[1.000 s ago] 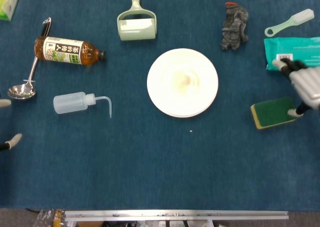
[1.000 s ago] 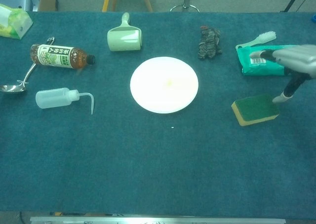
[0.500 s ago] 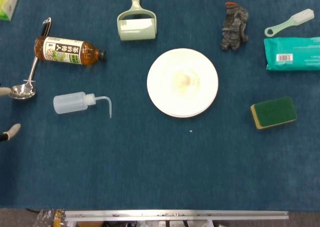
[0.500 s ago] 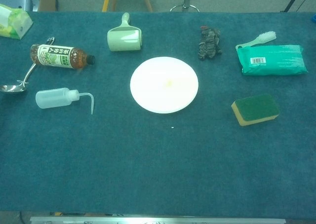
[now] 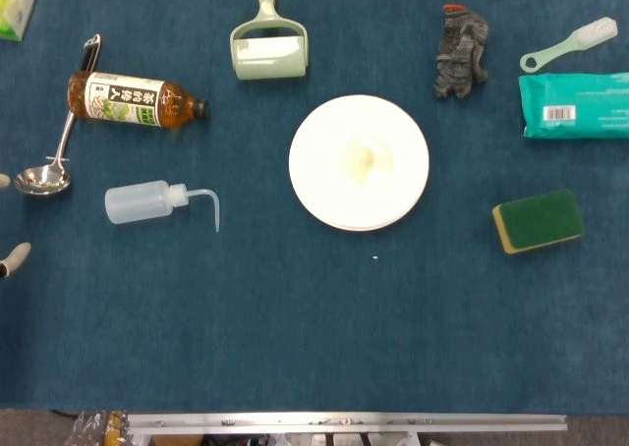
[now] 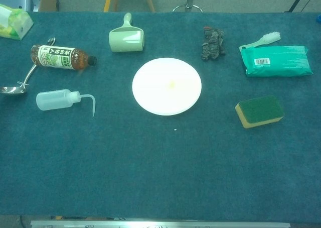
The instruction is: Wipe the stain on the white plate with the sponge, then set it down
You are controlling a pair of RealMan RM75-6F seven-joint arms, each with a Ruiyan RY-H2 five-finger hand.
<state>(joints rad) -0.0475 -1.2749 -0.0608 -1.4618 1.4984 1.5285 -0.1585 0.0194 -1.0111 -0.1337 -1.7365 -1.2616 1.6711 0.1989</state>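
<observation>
Two containers lay on their sides on my blue table (image 5: 295, 328): a tea bottle (image 5: 133, 99) holding amber liquid, and just below it a translucent squeeze bottle (image 5: 147, 201) with a bent spout, whose contents I could not make out. Going from the biggest piece down, I saw the white plate (image 5: 359, 162) at the centre with a pale yellowish stain (image 5: 360, 157) in its middle and nothing else on it. To the far right lay a teal packet of wipes (image 5: 575, 105), then the lint roller (image 5: 267, 43) above the plate, and the sponge (image 5: 538, 220), green side up, well apart from the plate on its right and untouched. A ladle (image 5: 51, 156) lay beside the tea bottle; a crumpled grey rag (image 5: 460, 52) and a small brush (image 5: 570, 44) sat along the top. Of my left hand (image 5: 12, 259) only pale fingertips showed at the left edge of the head view, apart and holding nothing that I could see. My right hand appeared in neither view.
</observation>
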